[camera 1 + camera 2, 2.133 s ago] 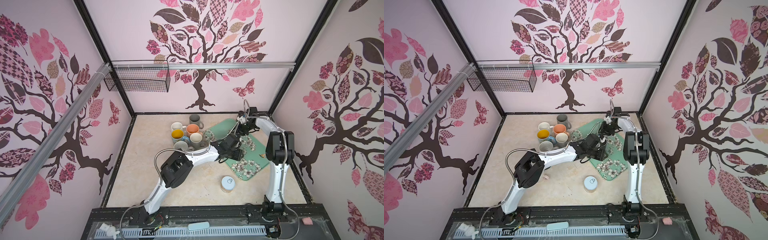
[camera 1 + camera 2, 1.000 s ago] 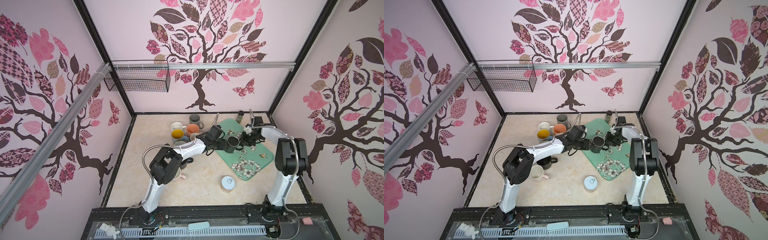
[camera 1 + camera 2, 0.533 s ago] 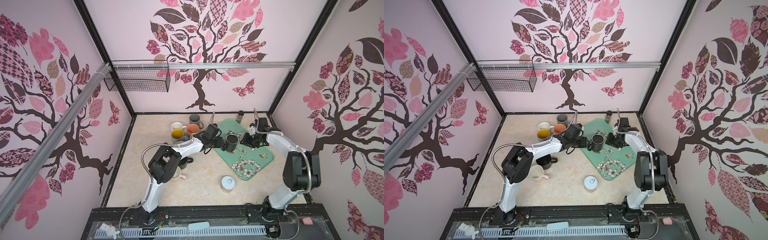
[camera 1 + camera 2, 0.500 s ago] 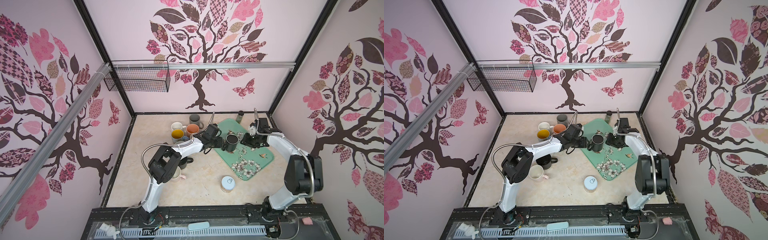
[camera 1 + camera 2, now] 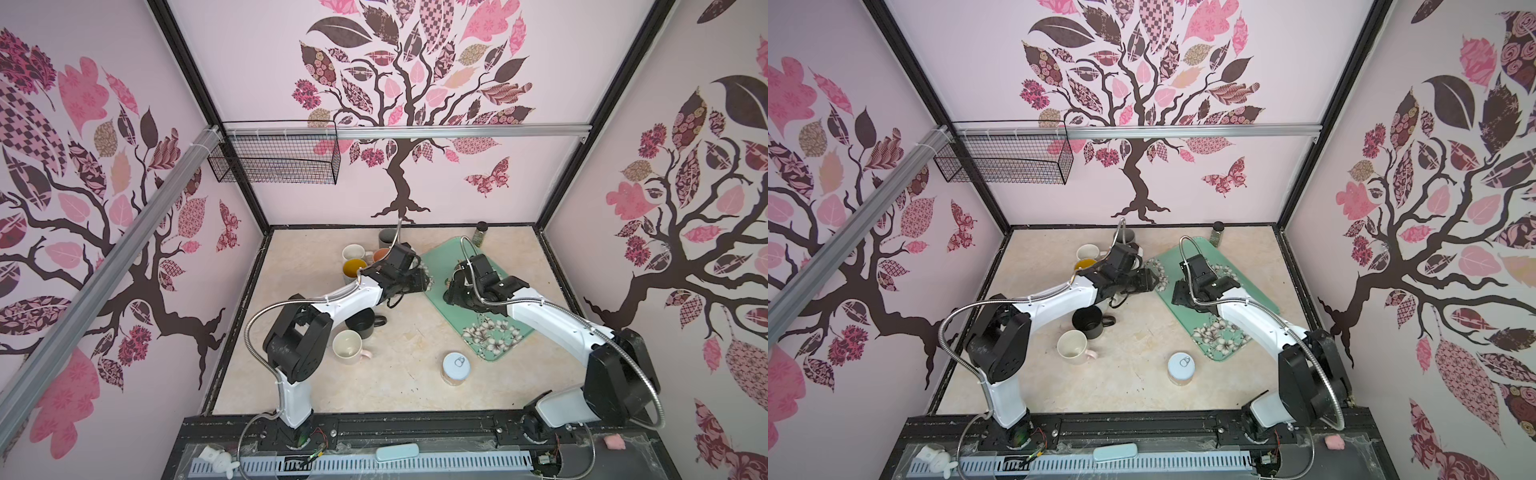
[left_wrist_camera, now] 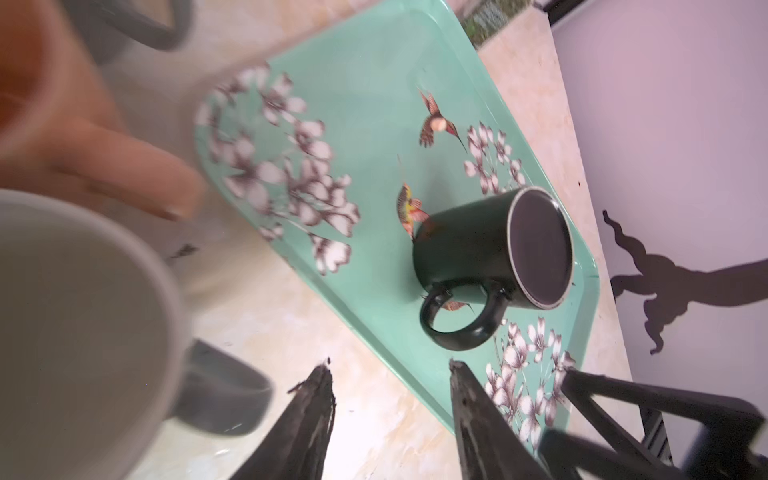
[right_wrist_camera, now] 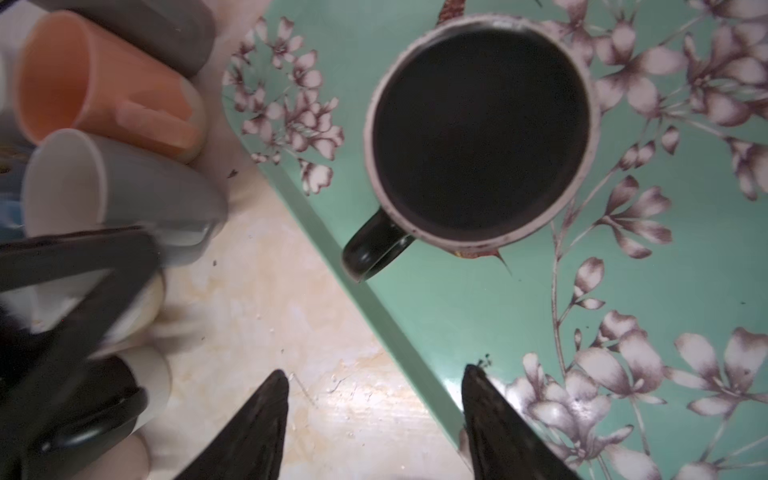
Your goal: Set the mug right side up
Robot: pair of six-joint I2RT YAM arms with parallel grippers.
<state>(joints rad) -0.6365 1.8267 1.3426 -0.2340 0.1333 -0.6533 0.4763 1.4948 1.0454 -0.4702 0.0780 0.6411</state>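
The black mug point(image 7: 478, 137) stands mouth up on the green floral tray point(image 5: 440, 254), its handle toward the tray's edge; it also shows in the left wrist view point(image 6: 494, 257). In both top views my right wrist covers it. My right gripper point(image 7: 376, 371) hangs open above and beside the mug, over the tray's edge, with nothing between its fingers; in a top view it is the dark mass point(image 5: 451, 293). My left gripper point(image 6: 390, 368) is open and empty just left of the tray point(image 5: 423, 280), pointing at the mug.
A cluster of white, yellow, orange and grey mugs point(image 5: 365, 257) stands behind the left gripper. Another black mug point(image 5: 361, 325) and a cream mug point(image 5: 347, 347) sit under the left arm. A can point(image 5: 456, 366) stands in front of the tray, a jar point(image 5: 481, 235) at the back.
A second ago both grippers were at the mug above the tray. Now the mug stands on the tray, the right gripper has opened, and the left gripper has drawn back left.
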